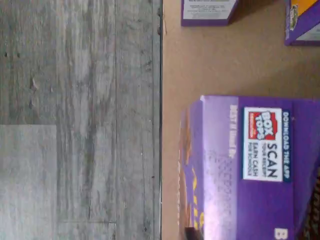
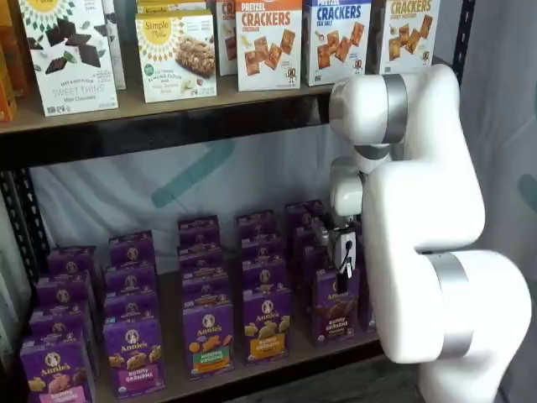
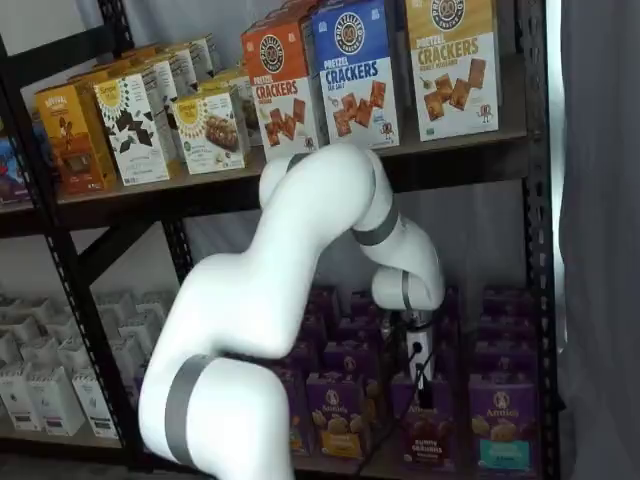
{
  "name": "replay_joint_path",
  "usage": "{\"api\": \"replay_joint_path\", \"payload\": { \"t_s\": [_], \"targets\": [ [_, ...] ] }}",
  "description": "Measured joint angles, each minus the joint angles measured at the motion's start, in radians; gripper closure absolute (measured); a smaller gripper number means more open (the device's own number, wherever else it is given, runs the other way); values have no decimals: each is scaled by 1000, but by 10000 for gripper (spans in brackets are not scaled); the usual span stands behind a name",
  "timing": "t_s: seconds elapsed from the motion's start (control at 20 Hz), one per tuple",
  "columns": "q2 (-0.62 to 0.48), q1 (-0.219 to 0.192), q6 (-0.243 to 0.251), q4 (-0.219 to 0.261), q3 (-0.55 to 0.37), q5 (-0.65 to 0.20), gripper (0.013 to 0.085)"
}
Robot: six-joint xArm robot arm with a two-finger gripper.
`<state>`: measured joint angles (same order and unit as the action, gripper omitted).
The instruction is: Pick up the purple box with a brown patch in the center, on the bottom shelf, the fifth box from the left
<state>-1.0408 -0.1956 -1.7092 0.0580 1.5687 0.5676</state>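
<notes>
The bottom shelf (image 2: 277, 363) is a brown board behind a black front rail, carried by black metal uprights, with a pale sheet hanging behind it. In the wrist view the board shows as bare tan surface meeting grey plank flooring (image 1: 75, 120) along a straight dark edge. An upper shelf (image 2: 168, 105) above carries cracker boxes (image 2: 268, 42) and other cartons.

Rows of purple Annie's cartons fill the bottom shelf front to back. The purple box (image 2: 334, 306) stands upright in the front row, toward the 3 o'clock end in a shelf view, its dark brown crackers facing forward. At its 9 o'clock side stands a carton with a yellow-orange band (image 2: 267, 323), close beside it; in the other shelf view a teal-banded carton (image 3: 503, 420) stands at its 3 o'clock side, with a narrow gap between.

The pincer (image 2: 344, 267) hangs from the white arm (image 2: 419, 218) directly over the box's top at 12 o'clock, its black fingers down at the top edge and pressed together on the purple box. In the wrist view the box's purple top with a "Box Tops" label fills one side, and open board lies between it and two other cartons.
</notes>
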Motion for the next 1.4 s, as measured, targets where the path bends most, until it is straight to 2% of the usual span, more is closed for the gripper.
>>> {"api": "replay_joint_path", "payload": {
  "t_s": [0.2,0.45,0.6,0.8,1.1,1.4],
  "targets": [
    [6,-3,0,3,-1,21,730],
    [31,-7,2,10,-41,3,730],
    [68,-12,-33,-24,-97,-30,730],
    [128,-19,-63,-51,-167,-9,730],
    [248,-13,-88,-83,-360,-89,730],
    [369,20,-99,-128,-565,-180,730]
  ]
}}
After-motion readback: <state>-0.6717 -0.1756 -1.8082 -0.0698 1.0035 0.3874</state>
